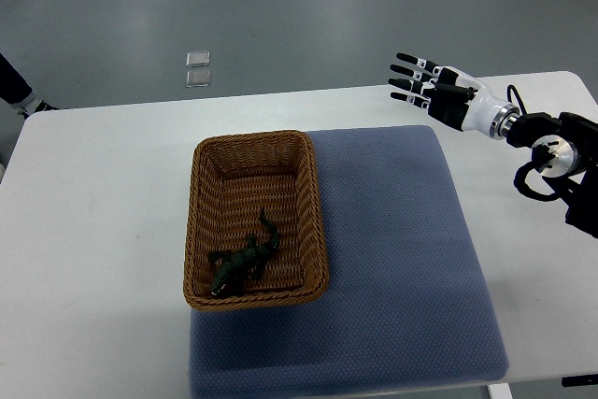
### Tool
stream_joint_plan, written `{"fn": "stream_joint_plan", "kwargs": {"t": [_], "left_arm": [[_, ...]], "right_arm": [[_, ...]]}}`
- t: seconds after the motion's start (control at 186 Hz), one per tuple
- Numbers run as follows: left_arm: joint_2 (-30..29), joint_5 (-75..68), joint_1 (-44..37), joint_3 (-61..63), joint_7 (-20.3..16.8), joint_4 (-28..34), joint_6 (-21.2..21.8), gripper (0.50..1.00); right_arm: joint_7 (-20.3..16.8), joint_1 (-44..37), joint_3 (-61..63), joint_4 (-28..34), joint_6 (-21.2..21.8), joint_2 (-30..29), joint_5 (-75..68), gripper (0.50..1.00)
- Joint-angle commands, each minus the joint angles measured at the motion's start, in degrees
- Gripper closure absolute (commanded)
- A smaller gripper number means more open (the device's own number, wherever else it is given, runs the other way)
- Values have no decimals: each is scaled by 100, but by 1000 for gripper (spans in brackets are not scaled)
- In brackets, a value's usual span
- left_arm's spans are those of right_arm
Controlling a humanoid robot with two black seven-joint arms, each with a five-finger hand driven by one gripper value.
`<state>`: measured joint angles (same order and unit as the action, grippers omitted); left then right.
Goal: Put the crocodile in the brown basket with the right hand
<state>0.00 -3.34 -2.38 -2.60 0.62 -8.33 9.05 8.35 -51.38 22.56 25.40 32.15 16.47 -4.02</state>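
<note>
A dark green toy crocodile [245, 262] lies inside the brown wicker basket [254, 147], near its front end, tail pointing to the back. My right hand [414, 80] hovers over the table's far right, well away from the basket, fingers spread and holding nothing. Its arm enters from the right edge. No left arm shows.
The basket stands on the left part of a blue-grey mat [392, 249] on a white table [93, 212]. Two small clear packets [197, 68] lie on the floor beyond the table. A person's shoe and trouser leg [19, 91] show at the left edge.
</note>
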Motion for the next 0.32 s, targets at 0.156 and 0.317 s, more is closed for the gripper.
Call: {"fn": "stream_joint_plan", "kwargs": {"t": [0.156, 0.317], "left_arm": [[0, 0, 1, 6, 0, -2, 0, 500], [0, 0, 1, 6, 0, -2, 0, 500]], "right_arm": [[-9, 85, 47, 9, -25, -38, 50, 572], [-9, 93, 55, 26, -51, -12, 50, 572]]}}
